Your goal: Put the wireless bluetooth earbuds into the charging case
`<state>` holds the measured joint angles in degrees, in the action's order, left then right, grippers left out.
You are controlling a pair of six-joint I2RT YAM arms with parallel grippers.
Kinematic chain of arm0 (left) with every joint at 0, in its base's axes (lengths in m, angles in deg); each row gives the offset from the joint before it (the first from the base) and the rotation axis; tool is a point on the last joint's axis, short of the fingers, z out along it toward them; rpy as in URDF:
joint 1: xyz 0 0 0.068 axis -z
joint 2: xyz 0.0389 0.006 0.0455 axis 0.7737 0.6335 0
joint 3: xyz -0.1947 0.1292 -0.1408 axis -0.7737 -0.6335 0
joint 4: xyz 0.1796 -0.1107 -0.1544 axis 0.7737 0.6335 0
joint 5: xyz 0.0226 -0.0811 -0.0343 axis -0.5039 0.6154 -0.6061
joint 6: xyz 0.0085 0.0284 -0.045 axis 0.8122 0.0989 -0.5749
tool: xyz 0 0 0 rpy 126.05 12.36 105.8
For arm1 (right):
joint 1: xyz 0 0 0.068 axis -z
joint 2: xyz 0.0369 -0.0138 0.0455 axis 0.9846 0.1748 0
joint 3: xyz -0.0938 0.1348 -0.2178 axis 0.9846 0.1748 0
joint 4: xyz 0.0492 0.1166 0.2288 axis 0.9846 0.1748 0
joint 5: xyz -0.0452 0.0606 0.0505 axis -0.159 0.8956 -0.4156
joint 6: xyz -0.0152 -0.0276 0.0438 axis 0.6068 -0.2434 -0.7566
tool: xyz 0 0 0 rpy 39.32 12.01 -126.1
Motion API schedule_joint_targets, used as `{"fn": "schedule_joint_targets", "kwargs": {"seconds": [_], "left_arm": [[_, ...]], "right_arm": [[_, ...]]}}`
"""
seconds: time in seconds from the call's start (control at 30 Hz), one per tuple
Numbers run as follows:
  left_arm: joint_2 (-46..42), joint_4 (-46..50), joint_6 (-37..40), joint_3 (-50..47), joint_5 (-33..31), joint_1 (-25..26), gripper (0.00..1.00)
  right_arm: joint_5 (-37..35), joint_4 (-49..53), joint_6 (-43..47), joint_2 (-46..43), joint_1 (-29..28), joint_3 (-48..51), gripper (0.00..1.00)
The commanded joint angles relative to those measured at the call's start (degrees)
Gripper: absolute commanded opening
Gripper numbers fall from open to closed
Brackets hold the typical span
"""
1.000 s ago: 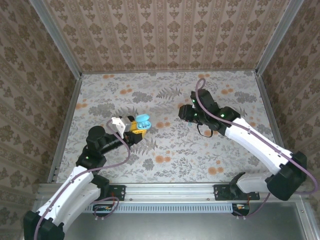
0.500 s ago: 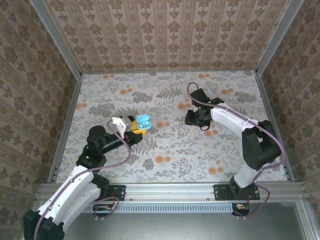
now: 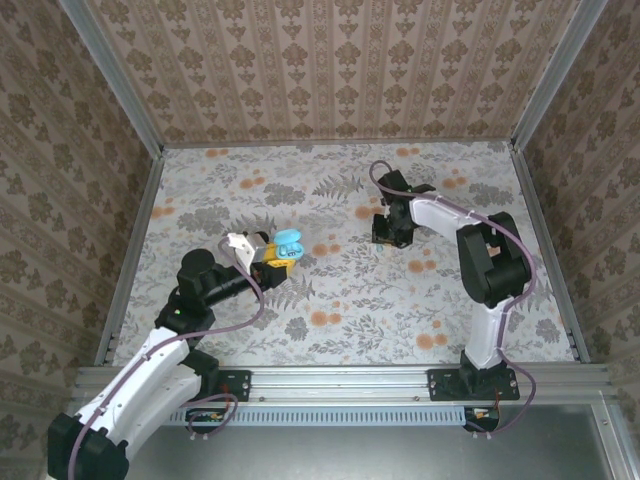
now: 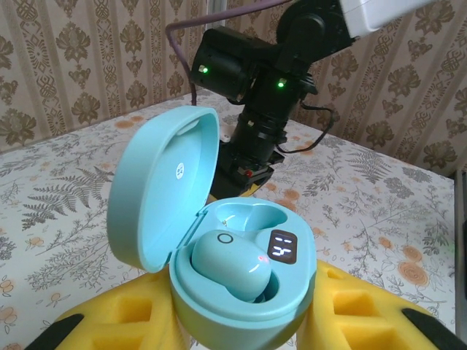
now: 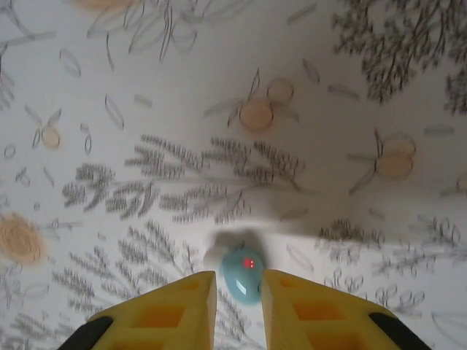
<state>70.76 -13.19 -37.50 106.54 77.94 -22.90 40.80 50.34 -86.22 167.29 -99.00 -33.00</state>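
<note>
My right gripper (image 5: 239, 281) is narrowed around the loose teal earbud (image 5: 243, 271) lying on the floral table (image 5: 146, 109), at six o'clock in my wrist view. I cannot tell whether the pads grip it. I should squeeze centred and gently, because the glossy, egg-shaped bud with its red light may squirt out. My left gripper (image 4: 244, 324) clamps the open charging case (image 4: 292, 288), at nine o'clock from the bud, with one socket (image 4: 244, 216) empty.

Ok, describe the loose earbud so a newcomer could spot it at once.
On the floral table, look to the right gripper, pointing down at it. Between its yellow fingertips lies a tiny teal earbud with a red light. Unlike its twin, it is out of the case, on the table.
</note>
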Motion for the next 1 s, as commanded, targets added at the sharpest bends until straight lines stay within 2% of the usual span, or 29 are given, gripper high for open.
{"fn": "schedule_joint_targets", "kwargs": {"seconds": [0.0,0.17,0.3,0.6,0.77,0.97], "left_arm": [[-0.70,0.97,1.42,1.56,0.01,0.41,0.28],[-1.42,1.37,1.37,1.20,-0.34,0.45,0.28],[-2.04,1.72,1.24,1.04,-0.30,0.42,0.28],[-2.57,1.38,0.84,0.83,-0.29,0.58,0.28],[-2.51,0.99,0.65,0.62,-0.35,0.77,0.28],[-2.81,1.20,0.53,0.68,-0.46,1.12,0.28]], "right_arm": [[-2.49,2.67,1.91,2.69,0.87,-3.73,0.23],[-2.49,4.00,3.81,6.23,1.28,-5.75,0.21],[-1.00,3.81,4.02,6.18,1.23,-3.69,0.20],[0.58,2.66,1.58,0.04,0.80,5.91,0.18],[2.72,0.23,-1.76,-3.29,-1.73,11.55,0.18],[5.04,-0.74,-5.36,-5.71,-5.47,12.82,0.18]]}}
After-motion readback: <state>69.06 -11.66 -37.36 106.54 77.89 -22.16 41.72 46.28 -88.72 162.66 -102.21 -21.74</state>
